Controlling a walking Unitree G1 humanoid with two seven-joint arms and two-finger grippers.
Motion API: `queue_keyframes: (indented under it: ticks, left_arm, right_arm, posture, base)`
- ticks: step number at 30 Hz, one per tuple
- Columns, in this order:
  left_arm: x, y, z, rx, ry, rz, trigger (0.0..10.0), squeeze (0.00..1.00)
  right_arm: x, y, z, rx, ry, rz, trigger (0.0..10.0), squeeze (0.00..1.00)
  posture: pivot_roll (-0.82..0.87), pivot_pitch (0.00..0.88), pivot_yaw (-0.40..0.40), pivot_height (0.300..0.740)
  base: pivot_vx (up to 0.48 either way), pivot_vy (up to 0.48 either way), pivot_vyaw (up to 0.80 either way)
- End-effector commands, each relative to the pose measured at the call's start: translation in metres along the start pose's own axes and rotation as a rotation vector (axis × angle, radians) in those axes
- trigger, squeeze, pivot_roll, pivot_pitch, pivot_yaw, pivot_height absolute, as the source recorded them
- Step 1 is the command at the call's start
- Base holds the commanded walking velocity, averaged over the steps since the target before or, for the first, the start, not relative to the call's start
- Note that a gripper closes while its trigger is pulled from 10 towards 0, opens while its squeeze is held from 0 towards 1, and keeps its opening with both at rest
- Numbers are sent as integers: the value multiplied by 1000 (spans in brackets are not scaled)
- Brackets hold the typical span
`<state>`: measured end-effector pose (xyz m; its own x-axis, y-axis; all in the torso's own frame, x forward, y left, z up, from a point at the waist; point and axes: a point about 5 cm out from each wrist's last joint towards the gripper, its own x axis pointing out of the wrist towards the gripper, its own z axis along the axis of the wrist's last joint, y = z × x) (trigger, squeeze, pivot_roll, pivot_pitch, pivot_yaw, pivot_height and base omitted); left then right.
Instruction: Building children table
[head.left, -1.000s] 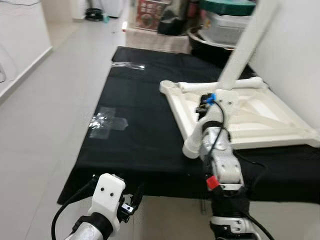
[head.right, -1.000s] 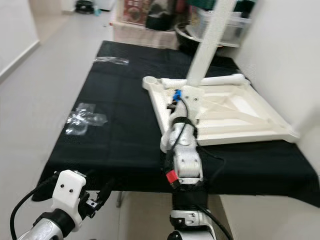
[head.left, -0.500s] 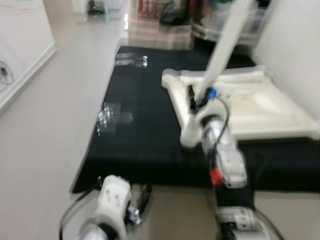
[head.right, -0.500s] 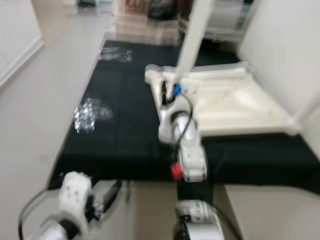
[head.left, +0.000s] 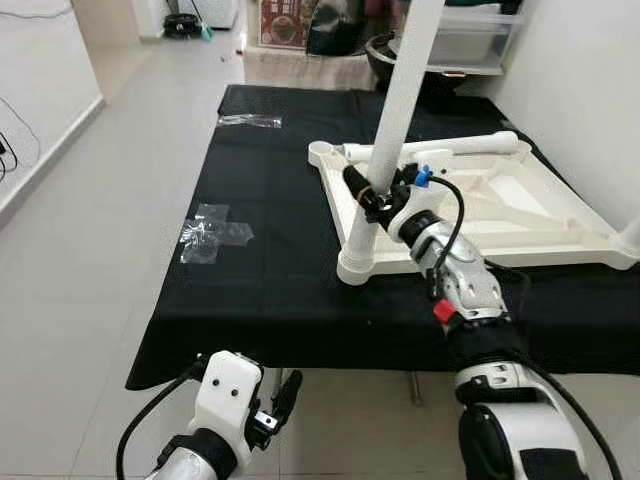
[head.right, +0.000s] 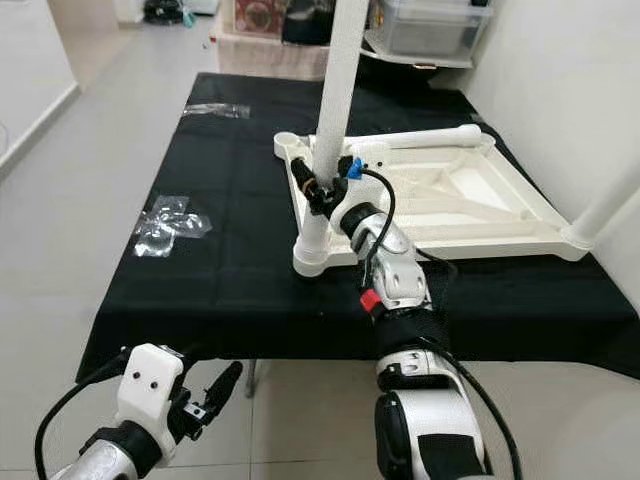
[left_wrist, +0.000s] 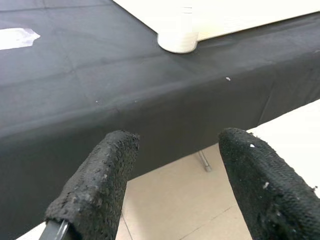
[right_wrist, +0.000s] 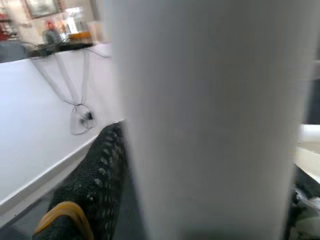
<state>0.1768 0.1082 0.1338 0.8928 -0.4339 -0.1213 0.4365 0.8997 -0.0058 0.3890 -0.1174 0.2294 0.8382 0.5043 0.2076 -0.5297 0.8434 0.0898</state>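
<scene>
An upturned white children's table top (head.left: 520, 212) lies on a table covered in black cloth (head.left: 270, 280). A long white leg (head.left: 402, 100) stands nearly upright with its foot in the near left corner socket (head.left: 357, 268). My right gripper (head.left: 368, 192) is shut on this leg a little above the socket. In the right wrist view the leg (right_wrist: 210, 120) sits against one black finger (right_wrist: 100, 175). A second leg (head.left: 440, 148) lies along the far rim. A third leg (head.right: 605, 205) stands at the near right corner. My left gripper (left_wrist: 175, 145) hangs open below the table's front edge.
Crumpled clear plastic (head.left: 212, 232) lies on the cloth to the left, with more (head.left: 250, 121) at the far left corner. Storage boxes (head.left: 460, 40) stand behind the table. A white wall (head.left: 590, 90) runs along the right. Bare tiled floor (head.left: 90, 230) lies to the left.
The view swung and blurred, then settled. The leg in my right gripper leaned to the right before and now stands straighter in the corner socket. The left arm still hangs low.
</scene>
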Motion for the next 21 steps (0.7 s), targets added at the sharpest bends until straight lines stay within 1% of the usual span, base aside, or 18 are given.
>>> queue_keyframes:
  ticks: [1,3,4,6,7,10,11,12,13,14,16,17,19,21]
  left_arm:
    - [-1,-2,-2,-7,14,-3,10000,0]
    - [-1,-2,-1,-8,13,-4,10000,0]
    - [-1,-2,-1,-8,13,-4,10000,0]
    - [-2,-3,-1,-8,13,-4,10000,0]
    - [-2,-3,-1,-9,14,-4,10000,0]
    - [-2,-3,-1,-9,14,-4,10000,0]
    - [-3,-3,-1,-9,14,-3,10000,0]
    - [-3,-4,0,-11,14,-3,10000,0]
    - [-3,-4,0,-11,14,-3,10000,0]
    - [-4,-4,0,-13,14,-2,10000,0]
    - [-4,-4,0,-15,15,-1,10000,0]
    - [-4,-4,0,-15,15,-1,10000,0]
    - [-4,-4,0,-16,16,-1,10000,0]
    - [-4,-4,0,-16,17,0,10000,0]
  right_arm:
    - [2,3,1,8,-13,43,10000,0]
    - [12,13,1,-3,21,154,10000,0]
    - [12,13,1,-3,21,154,10000,0]
    - [16,19,0,7,46,257,10000,0]
    - [17,23,-2,-1,76,316,10000,0]
    - [17,23,-2,-1,76,316,10000,0]
    - [18,25,-4,-9,97,355,8784,0]
    - [18,27,-5,20,105,406,8745,0]
    - [18,27,-5,20,105,406,8745,0]
    - [16,31,-7,76,118,499,10000,0]
    - [11,37,-9,141,139,649,10000,0]
    - [11,37,-9,141,139,649,10000,0]
    - [10,40,-11,122,154,706,10000,0]
    - [12,40,-11,115,151,709,10000,0]
  posture:
    - [139,113,-134,740]
    - [148,120,-138,740]
    - [148,120,-138,740]
    - [152,123,-141,740]
    - [153,131,-141,740]
    - [153,131,-141,740]
    - [153,131,-144,740]
    - [154,137,-146,740]
    - [154,137,-146,740]
    - [154,138,-146,740]
    - [154,138,-146,740]
    - [154,138,-146,740]
    - [154,138,-146,740]
    - [154,138,-146,740]
  base:
    - [0,0,0]
    - [0,0,0]
    - [0,0,0]
    - [0,0,0]
    - [0,0,0]
    - [0,0,0]
    - [0,0,0]
    - [0,0,0]
    - [0,0,0]
    - [0,0,0]
    - [0,0,0]
    - [0,0,0]
    - [0,0,0]
    - [0,0,0]
